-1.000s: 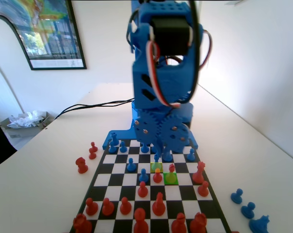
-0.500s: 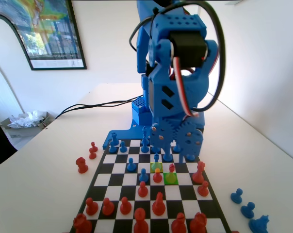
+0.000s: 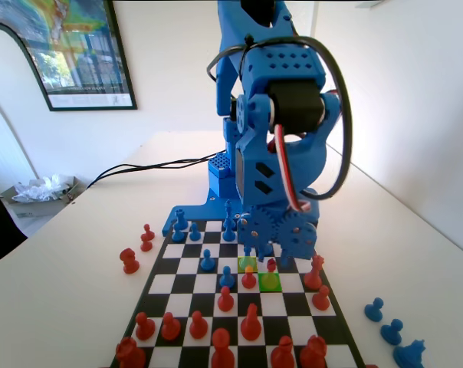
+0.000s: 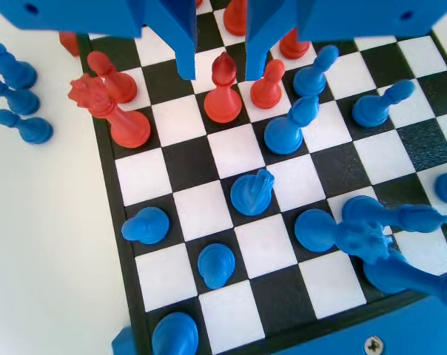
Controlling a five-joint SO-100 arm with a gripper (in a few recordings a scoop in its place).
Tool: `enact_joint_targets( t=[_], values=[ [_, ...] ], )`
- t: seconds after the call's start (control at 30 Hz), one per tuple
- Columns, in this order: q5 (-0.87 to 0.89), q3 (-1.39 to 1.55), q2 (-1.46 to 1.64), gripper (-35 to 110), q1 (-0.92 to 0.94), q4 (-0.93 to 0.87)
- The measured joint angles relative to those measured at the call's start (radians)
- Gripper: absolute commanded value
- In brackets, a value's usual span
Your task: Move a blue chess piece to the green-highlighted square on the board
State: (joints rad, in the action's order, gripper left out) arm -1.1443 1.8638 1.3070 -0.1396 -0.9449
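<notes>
Currently: risk check with the gripper low over the board
Claw: the gripper (image 4: 220, 72) has its jaws spread with nothing clamped; in the wrist view a red pawn (image 4: 223, 89) shows in the gap, below and beyond the tips.
Landmark: the green-highlighted square (image 3: 270, 283), mid-board in the fixed view.
Task piece: the blue chess piece (image 4: 286, 132) is, by my reading, the pawn one row closer to the arm than the green-highlighted square and diagonally off it. It stands upright on the board (image 4: 186, 159), untouched.
Risk 1: the jaws line up on the red pawn, not the blue one. Closing from this position would likely grab the wrong colour.
Risk 2: a second red pawn (image 4: 268, 81) stands just beside the green-highlighted square, and the blue pawn is near. A sideways correction at this height could tip either of them.
Risk 3: the red pawn looks to be on or at the far edge of the green-highlighted square, I cannot tell which. If it is on the square, setting the blue pawn down there would collide with it.
Surface: a white table (image 3: 78, 261). Off the board, spare blue pieces (image 3: 391, 331) lie well to the right of the green-highlighted square in the fixed view, and spare red pieces (image 3: 129, 261) well to its left.
Room: white walls. Far beyond the green-highlighted square and to the left are a framed poster (image 3: 70, 50), black cables (image 3: 155, 164) and crumpled paper (image 3: 40, 188).
</notes>
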Motion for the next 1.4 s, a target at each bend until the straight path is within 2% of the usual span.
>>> enact_joint_targets(
  t=[0.93,1.4],
  values=[
    [-0.02,-0.002,-0.072,10,0.002,0.034],
    [-0.02,-0.012,-0.072,1,-0.009,0.034]
  ],
)
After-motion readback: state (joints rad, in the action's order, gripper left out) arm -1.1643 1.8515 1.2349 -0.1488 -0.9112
